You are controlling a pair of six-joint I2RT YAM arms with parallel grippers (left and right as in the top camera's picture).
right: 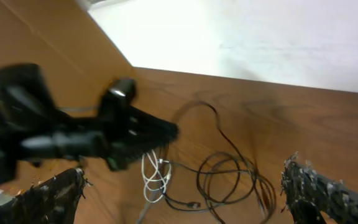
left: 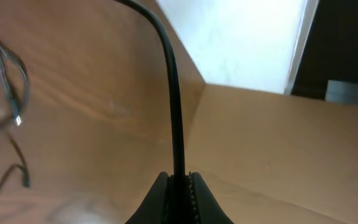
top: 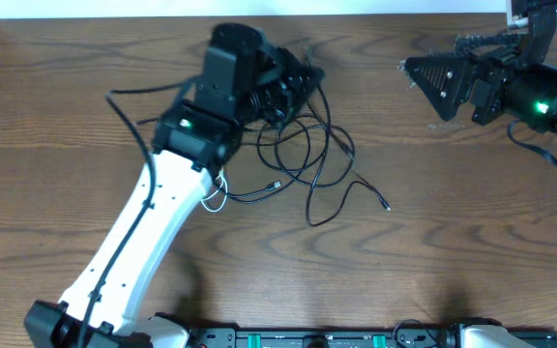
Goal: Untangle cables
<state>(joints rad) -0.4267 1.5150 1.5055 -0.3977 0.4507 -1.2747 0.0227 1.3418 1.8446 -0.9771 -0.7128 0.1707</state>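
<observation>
As the overhead view shows, the cables point(top: 303, 155) lie in one loose knot near the centre of the table point(top: 453, 251). The black loops overlap. The white cable point(top: 218, 197) sits at the knot's 8 o'clock edge, and one free plug end point(top: 385, 206) trails out toward 4 o'clock.

(a) My left gripper point(top: 298, 82) sits at the knot's 12 o'clock edge. In the left wrist view its fingers point(left: 154, 205) are closed to the thickness of a single black cable point(left: 174, 93). They pinch it, and it rises straight away from the tips before bending off.

(b) My right gripper point(top: 422, 75) hangs well apart at the knot's 2 o'clock, spread wide and holding nothing. The right wrist view puts its fingers point(right: 48, 199) at the lower corners of the frame, with the loops lying beyond and between them.

Key relation: seen from above, the knot lies toward 8 o'clock from the right fingers, and its mass stretches roughly from 11 to 5 o'clock. The left arm is plainly the nearer and has the hold.

I judge that the next move turns on drawing the pinched strand away from the knot along its own run. The right arm, if used, would first have to cross open table to pin the rest. I cannot tell which strand of the knot is the pinched one.
</observation>
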